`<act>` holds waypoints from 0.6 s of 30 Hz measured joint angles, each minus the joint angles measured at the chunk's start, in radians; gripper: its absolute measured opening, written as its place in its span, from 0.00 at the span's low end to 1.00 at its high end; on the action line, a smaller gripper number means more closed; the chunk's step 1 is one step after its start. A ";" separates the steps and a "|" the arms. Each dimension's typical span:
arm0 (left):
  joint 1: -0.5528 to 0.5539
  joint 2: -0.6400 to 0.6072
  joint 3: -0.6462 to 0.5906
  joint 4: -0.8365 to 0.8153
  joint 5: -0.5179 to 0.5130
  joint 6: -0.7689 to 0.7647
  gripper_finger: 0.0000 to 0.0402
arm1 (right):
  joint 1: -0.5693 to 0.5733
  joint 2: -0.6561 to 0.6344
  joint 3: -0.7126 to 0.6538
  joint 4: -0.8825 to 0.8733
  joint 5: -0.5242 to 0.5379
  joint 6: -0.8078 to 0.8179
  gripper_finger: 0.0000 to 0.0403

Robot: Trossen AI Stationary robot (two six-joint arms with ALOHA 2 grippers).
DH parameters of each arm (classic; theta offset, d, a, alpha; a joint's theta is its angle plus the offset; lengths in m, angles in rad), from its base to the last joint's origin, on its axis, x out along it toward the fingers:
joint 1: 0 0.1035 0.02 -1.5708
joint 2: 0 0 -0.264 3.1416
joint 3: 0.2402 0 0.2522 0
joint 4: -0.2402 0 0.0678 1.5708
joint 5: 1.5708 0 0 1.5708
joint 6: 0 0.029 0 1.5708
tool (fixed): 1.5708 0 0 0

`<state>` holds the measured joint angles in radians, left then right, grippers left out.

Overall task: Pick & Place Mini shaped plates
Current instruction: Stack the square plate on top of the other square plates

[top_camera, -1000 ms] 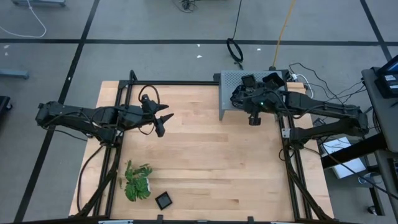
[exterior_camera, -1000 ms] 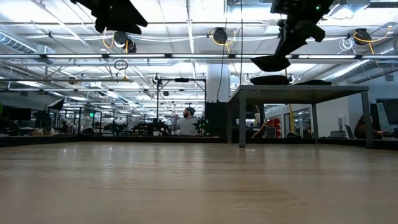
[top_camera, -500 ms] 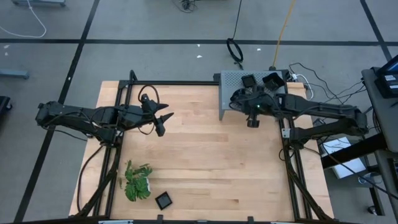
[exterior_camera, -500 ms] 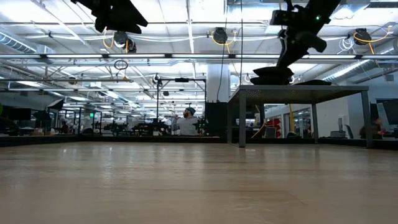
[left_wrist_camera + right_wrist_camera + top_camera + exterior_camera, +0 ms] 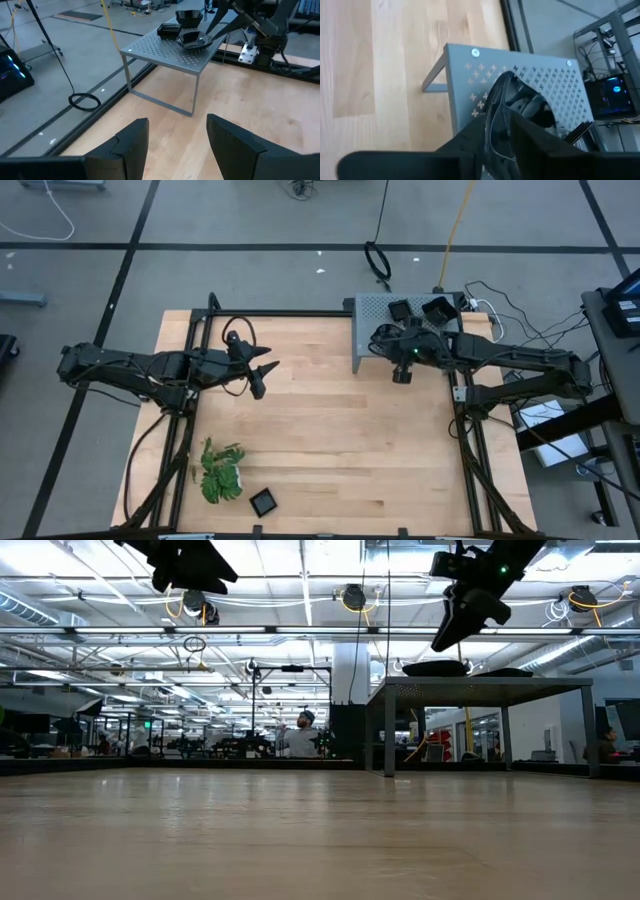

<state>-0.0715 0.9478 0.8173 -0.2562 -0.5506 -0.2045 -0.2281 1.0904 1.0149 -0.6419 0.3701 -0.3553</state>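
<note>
**Right arm working at the plate rack, left arm waiting**

On the left, the left end effector (image 5: 258, 376) hovers above the desk (image 5: 330, 440) near its far left part. It is released, its fingers (image 5: 131, 145) half open with nothing between them. This arm looks to be waiting.

Near the front edge, left of centre, one square black plate (image 5: 263, 502) lies flat on the desk just beside a green plant (image 5: 221, 472).

Further right, at the far edge, stands a grey perforated rack (image 5: 372, 315). The other mini shaped plates (image 5: 437, 308) in view sit on top of it, side by side.

The right end effector (image 5: 402, 370) hangs at the rack's front edge, close above the dishes. A dark round dish (image 5: 522, 102) fills much of its wrist view. The end effector is opening, no longer clenched on that dish's rim.

The step in hand is probably setting a dish down on the rack. One plate left on the desk suggests the task is well along.

The next move calls for a lift clear of the dishes and the rack's edge. The dish should stay on the rack. The opening fingers need to come free of the rim first.
</note>
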 joint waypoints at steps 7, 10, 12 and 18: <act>0.000 0.000 0.000 -0.021 0.161 -0.184 0.51 | 0.046 -0.001 0.000 0.103 0.051 0.081 0.31; -0.003 0.006 -0.002 -0.076 0.303 -0.272 0.51 | 0.085 -0.002 0.000 0.193 0.049 0.110 0.33; -0.012 0.018 -0.016 -0.104 0.391 -0.325 0.51 | 0.116 -0.002 0.000 0.266 0.049 0.111 0.33; -0.073 0.119 -0.064 -0.182 0.625 -0.401 0.51 | 0.211 -0.002 0.000 0.523 0.049 0.156 0.32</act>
<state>-0.1442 1.0664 0.7534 -0.4379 0.0743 -0.6050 -0.0175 1.0885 1.0149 -0.1191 0.4187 -0.1990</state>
